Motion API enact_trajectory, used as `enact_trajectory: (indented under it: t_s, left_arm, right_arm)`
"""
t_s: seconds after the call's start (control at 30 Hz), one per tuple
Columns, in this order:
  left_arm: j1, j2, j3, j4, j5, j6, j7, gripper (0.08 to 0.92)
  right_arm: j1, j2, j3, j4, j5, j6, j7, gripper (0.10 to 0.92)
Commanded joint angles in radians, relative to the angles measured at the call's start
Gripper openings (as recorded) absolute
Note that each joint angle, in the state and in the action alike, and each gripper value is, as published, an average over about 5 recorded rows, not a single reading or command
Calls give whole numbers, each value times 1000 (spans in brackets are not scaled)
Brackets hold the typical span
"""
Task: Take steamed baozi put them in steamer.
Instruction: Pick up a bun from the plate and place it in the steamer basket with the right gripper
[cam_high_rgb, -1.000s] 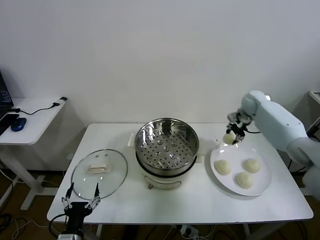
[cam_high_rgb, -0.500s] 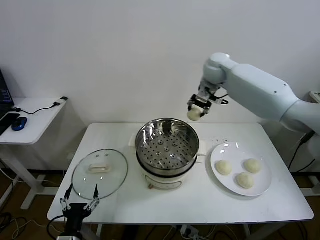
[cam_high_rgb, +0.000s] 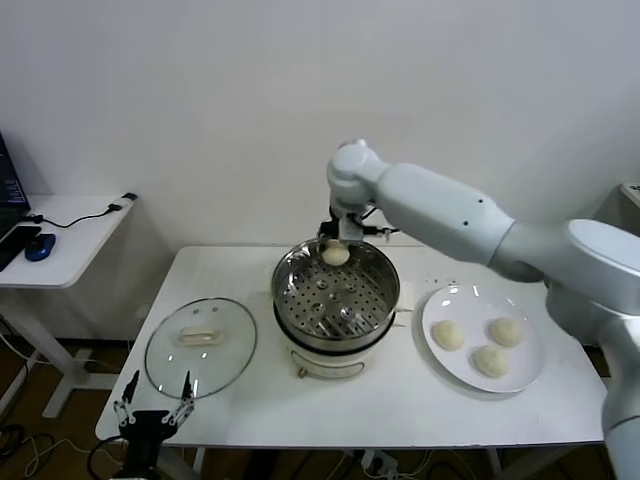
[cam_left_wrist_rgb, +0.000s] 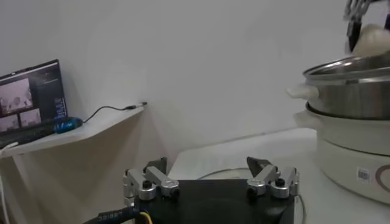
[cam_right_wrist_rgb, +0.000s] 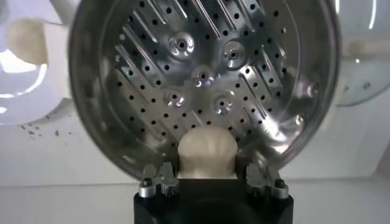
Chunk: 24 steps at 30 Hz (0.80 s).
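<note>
**Head view: bun held over the steamer's far rim**

One steamed baozi (cam_high_rgb: 336, 256) sits pinched between the fingers of the right gripper (cam_high_rgb: 336, 243), jaws stopped wide around it, above the steamer (cam_high_rgb: 335, 300) at its 12 o'clock edge. Perforated tray below is bare. Three more buns (cam_high_rgb: 489, 345) lie on the white plate (cam_high_rgb: 532, 369), 3 o'clock of the steamer. Glass lid (cam_high_rgb: 200, 345) at 9 o'clock. Left gripper (cam_high_rgb: 152, 411) parked at the table's near edge, fingers spread wide, holding nothing.
</note>
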<state>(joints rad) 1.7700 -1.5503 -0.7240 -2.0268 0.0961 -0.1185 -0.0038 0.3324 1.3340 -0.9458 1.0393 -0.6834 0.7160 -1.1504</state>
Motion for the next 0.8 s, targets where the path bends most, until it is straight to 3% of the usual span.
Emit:
enact_trajectory:
  t_s: [0.03, 0.33, 0.6, 0.8]
  left_arm:
    - [1, 0, 0, 0, -1, -1, 0, 823]
    - [-6, 0, 0, 6, -1, 0, -1, 823]
    - [-3, 0, 0, 2, -1, 0, -1, 823]
    - [-3, -3, 5, -7, 5, 2, -1, 823]
  right_arm:
    - [-98, 61, 41, -83, -166, 48, 32, 610]
    - [-127, 79, 60, -135, -185, 48, 38, 620]
    - [-117, 73, 70, -129, -158, 40, 58, 795]
    - [-54, 20, 72, -35, -78, 33, 30, 822]
